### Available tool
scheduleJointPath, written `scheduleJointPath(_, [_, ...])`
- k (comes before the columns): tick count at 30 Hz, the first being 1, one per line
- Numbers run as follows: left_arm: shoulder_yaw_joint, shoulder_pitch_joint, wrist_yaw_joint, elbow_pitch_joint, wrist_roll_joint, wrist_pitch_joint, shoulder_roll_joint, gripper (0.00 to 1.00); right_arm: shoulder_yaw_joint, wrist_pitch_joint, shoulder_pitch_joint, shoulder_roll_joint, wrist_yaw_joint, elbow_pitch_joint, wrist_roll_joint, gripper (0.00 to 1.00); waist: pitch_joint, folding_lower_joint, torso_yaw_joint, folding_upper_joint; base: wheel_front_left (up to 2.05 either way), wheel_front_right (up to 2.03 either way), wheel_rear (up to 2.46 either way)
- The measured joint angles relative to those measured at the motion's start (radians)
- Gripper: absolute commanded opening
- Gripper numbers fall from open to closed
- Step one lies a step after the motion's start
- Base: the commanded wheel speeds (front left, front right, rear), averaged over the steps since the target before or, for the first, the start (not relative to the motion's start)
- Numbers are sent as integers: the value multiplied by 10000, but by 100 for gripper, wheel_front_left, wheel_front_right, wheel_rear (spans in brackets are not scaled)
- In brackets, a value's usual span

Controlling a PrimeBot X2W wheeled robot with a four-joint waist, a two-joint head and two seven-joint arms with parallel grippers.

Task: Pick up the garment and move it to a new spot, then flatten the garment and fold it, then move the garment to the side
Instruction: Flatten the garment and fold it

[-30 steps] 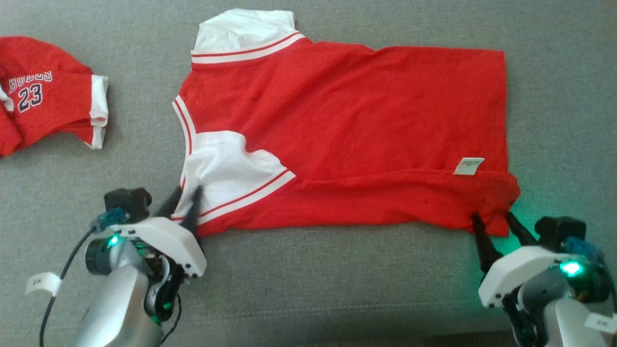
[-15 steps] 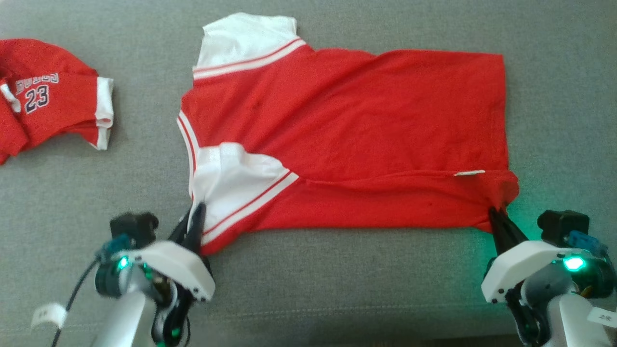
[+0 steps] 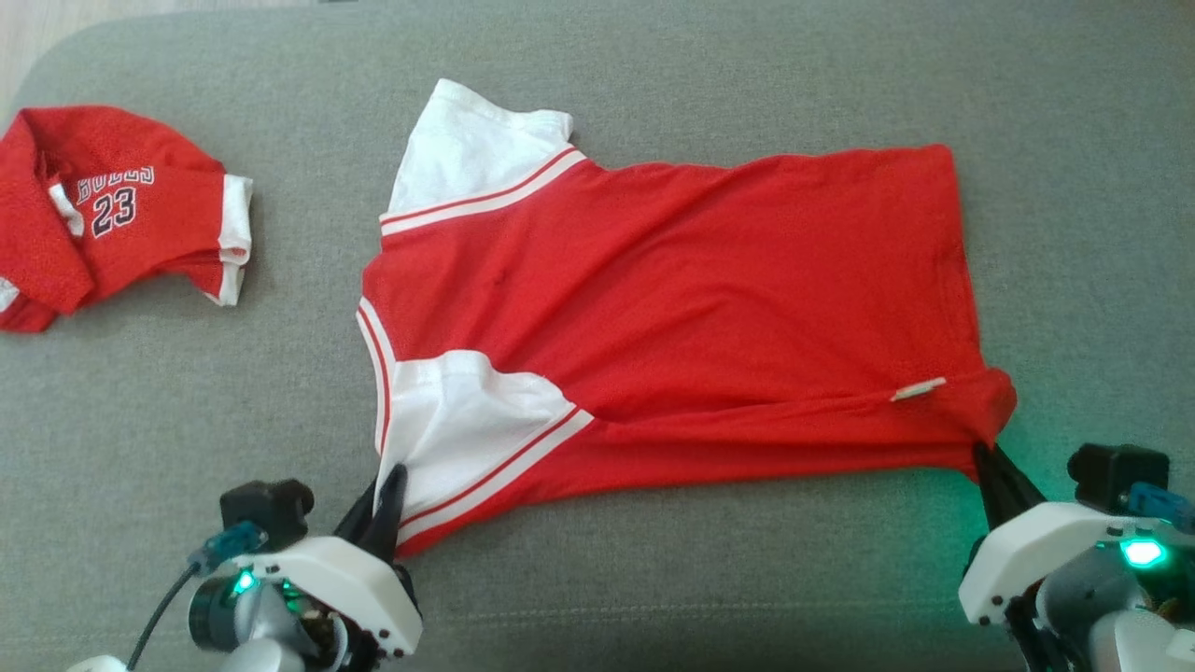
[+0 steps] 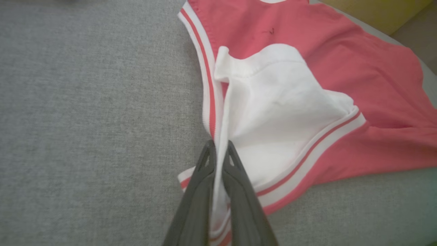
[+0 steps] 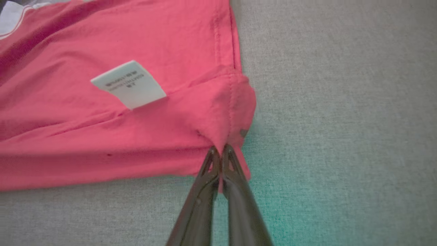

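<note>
Both claws are clamped on the garment (image 3: 700, 308), a red jersey with white sleeves spread flat on the grey cushion (image 3: 653, 588) and stretching away from my fingertips. My left claw (image 3: 390, 481) has its two dark fingers pressed together on a thin ridge of white cloth at the near edge of the white sleeve (image 3: 467, 420). Seen from the left wrist, that ridge rises straight up out of the tips. The red-and-white neckline trim (image 4: 206, 85) runs just to their left, and the sleeve's striped band (image 4: 317, 145) slants off to their right. My right claw (image 3: 982, 453) is pinched tight on the near hem corner, where the red cloth bunches into a small peak at the tips. The care label (image 5: 129, 85) sits up and to the left of that claw, standing off the cloth beside a long fold that runs back toward my left claw. Between the two claws the near edge of the garment runs in a nearly straight line. The other sleeve (image 3: 467, 149) lies at the far edge, well beyond my left claw. Farther left of my left claw, well apart from the garment, a second red garment (image 3: 112, 215) marked 23 lies crumpled on the same cushion. Green light tints the cushion just beside my right claw.
</note>
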Motion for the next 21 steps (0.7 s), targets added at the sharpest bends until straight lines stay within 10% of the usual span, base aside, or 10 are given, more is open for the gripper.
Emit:
scheduleJointPath(1, [-6, 1, 19, -17, 0, 0, 0, 62, 10, -17, -1, 2, 0, -23, 36, 14, -17, 0, -8, 0, 0, 0, 0])
scheduleJointPath(2, [-6, 0, 90, -38, 0, -2, 0, 100, 10, -17, 0, 4, 0, -35, 36, 45, -33, 0, -15, 0, 0, 0, 0])
scheduleJointPath(3, [0, 0, 96, -40, 0, -50, 0, 100, 15, -52, 1, 6, 0, -38, 54, 100, -53, 0, -21, 0, 0, 0, 0])
scheduleJointPath(21, [276, 38, 984, -888, 1110, -2537, 23, 100, 1429, -2631, -14, 29, 0, -1187, 359, 100, -983, 0, -94, 0, 0, 0, 0])
